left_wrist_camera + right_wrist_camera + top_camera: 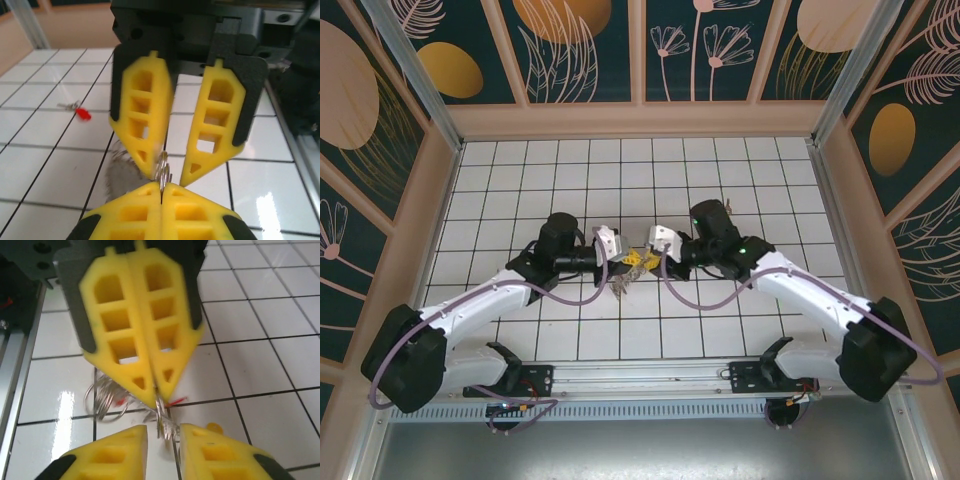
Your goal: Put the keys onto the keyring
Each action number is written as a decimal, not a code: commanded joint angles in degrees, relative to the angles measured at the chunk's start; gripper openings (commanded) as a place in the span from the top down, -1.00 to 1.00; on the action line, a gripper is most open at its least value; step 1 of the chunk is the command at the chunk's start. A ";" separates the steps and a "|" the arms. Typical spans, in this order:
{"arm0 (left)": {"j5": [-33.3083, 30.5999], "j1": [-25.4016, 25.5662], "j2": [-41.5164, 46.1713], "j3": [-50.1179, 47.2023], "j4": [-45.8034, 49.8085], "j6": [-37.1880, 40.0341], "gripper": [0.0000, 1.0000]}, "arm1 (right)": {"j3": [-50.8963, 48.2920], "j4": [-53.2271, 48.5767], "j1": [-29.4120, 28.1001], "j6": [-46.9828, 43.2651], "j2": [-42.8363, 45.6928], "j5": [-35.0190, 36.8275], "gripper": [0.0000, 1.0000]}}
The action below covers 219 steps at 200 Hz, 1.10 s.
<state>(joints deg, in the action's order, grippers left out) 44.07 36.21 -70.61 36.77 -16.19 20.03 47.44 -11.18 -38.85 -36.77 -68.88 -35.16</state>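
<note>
Nearest me, the left arm (470,310) and right arm (800,290) are bolted at the near edge of the counter (650,335). From there they reach in and meet over its middle.

At that meeting point the left jaws are pressed fully together on the thin wire of the keyring (164,169), pinching it right at their tips. The right jaws face them nose to nose and stand narrowly apart, with the ring's wire in the gap. I see neither side touching it, so I take them as holding nothing.

Below the pinch the rest of the ring hangs as a loose bunch of silvery loops. Red slivers among them I judge to be keys (175,401). A small yellow-tan piece (215,428) just beside the right jaws may be another key head; I cannot tell.

Farther out, toward the far edge, one red-headed key (82,114) lies alone on the tiles, just beyond the right arm.

The whole bunch depends on one tip pinch on round wire. If I close the right jaws off-centre, they could lever the ring sideways and pop it free, dropping everything. The dangling loops could also snag the right jaws as I pull away. And while I fetch the loose key, the ring may swivel in the left jaws, leaving its opening facing the wrong way.
</note>
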 commanded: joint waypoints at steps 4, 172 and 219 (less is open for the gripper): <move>8.15 0.53 1.44 -0.69 -9.86 -5.33 1.00 | -2.34 5.23 3.71 1.50 5.42 -3.74 0.42; 9.67 0.53 -1.68 -2.71 -29.97 -18.92 1.00 | -4.87 8.84 5.58 -0.14 10.62 -13.80 0.56; 9.88 0.57 -2.60 -3.42 -34.81 -21.76 1.00 | -6.30 15.63 3.53 3.35 9.29 -13.02 0.51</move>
<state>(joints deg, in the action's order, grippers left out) 52.31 36.45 -72.86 33.52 -43.31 1.13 40.88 -1.87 -34.46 -35.38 -59.31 -46.17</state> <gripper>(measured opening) 0.066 0.246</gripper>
